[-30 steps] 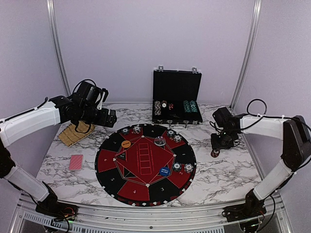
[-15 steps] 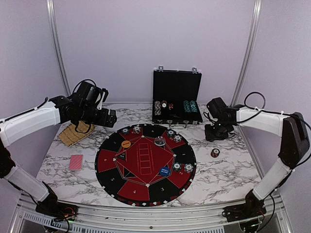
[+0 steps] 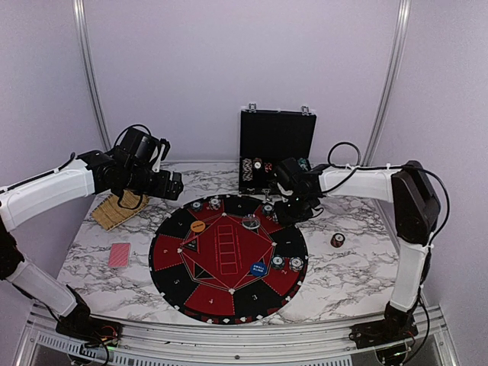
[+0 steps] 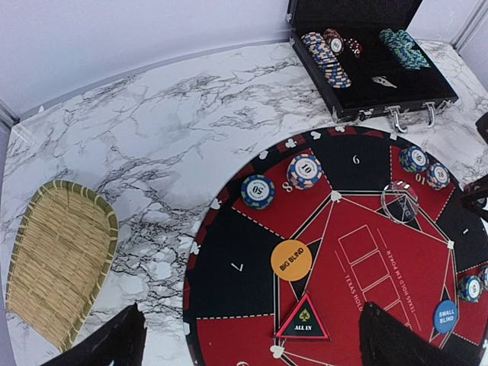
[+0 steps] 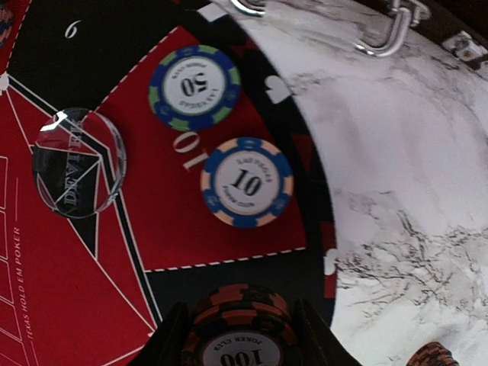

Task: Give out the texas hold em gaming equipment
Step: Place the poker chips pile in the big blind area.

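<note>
Right gripper (image 5: 238, 339) pinches dark red 100 chips (image 5: 238, 316); left gripper (image 4: 255, 347) spread wide, empty.
Only the right wrist view shows that grip, apparently a stack.

Dark red stack (image 5: 236, 305): orange-striped edge, "100" on top, clamped between the fingers of the right gripper (image 5: 238, 335), bottom centre of the right wrist view.
Blue chips (image 5: 246, 181): "50" and "10", flat, side by side above it.
Clear disc (image 5: 78, 162): flat, left of them.
Orange disc (image 4: 291, 260): "BIG BLIND", centre of left wrist view.
Cards (image 3: 120, 255): red backs up, lower left of top view.
Other dark red stack (image 3: 337, 239): flat, right of centre there.
</note>
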Available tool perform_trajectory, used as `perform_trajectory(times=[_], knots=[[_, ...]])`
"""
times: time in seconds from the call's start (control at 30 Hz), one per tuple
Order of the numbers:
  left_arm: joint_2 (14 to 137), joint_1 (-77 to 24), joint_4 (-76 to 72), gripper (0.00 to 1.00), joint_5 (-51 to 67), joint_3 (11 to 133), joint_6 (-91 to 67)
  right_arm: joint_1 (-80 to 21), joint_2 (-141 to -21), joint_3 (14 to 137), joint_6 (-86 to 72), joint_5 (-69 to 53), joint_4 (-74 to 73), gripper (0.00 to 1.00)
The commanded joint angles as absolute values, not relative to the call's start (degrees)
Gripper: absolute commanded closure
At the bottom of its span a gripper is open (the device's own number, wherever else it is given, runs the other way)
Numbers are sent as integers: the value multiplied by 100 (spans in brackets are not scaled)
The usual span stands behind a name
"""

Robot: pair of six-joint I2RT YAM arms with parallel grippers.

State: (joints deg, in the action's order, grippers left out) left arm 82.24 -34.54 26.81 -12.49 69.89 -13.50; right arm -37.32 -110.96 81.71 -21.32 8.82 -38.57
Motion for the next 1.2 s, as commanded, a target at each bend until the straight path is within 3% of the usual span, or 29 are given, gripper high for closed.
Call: perform_trajectory(times=[0.0,0.87,1.17], knots=[[8204,-3423,2576,1,-1217,6934,-1279,-3960,-11534,8703,-2255,733,-3710,70],[8190,-3419,2580,1,-1188,6926,-1289,-4071,-12355,9350,-2096,684,-3800,70],[8213,-3419,2575,1,-1182,6926,-1289,-4077,-12350,9350,-2066,711,-3857,57]])
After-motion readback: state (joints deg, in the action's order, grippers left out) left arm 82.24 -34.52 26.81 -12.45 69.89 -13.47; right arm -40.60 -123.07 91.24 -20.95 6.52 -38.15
